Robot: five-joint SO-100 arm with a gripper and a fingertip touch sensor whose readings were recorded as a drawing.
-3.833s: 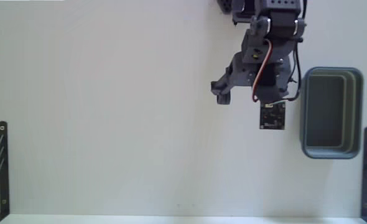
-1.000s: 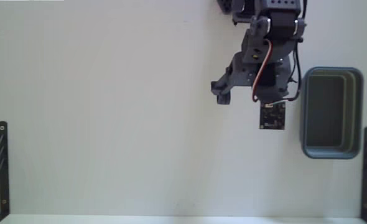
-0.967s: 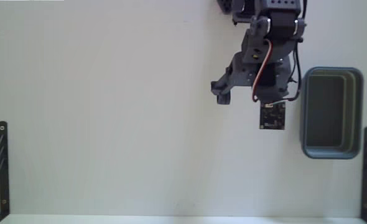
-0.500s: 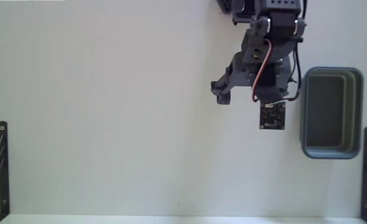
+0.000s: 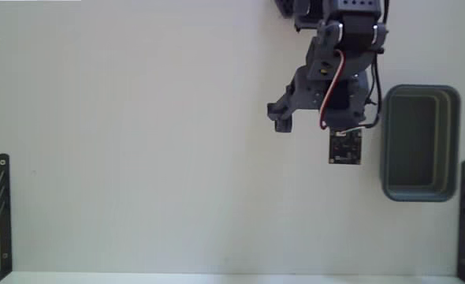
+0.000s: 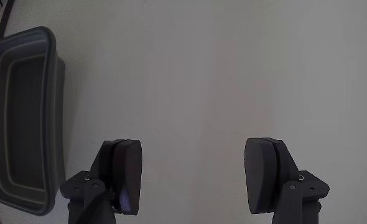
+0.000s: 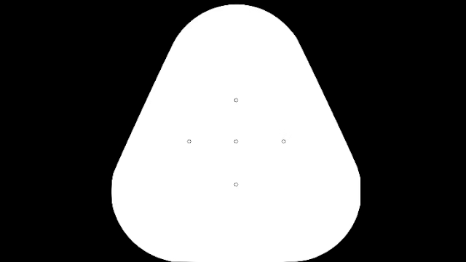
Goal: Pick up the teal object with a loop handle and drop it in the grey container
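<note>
Teal object with a loop handle: I find it in neither view, so where it lies I cannot tell.
Grey container (image 5: 418, 143): sits on the white worktop (image 5: 138, 158) at the right side of the fixed view, long side running up and down. In the wrist view it lies at the left edge (image 6: 22, 118). Its dark inside shows nothing in it.
My hand (image 6: 194, 183): fingers spread wide apart, with only bare worktop showing between them. One finger (image 6: 122, 177) is the nearer to the container, the other (image 6: 264, 180) is away from it.
My arm (image 5: 331, 79): reaches in from the top of the fixed view, just left of the container and not touching it.
Wrist camera board (image 5: 345, 147): small dark square at the arm's lower end.
Black brackets (image 5: 1, 213): at the lower left and lower right edges of the fixed view.
</note>
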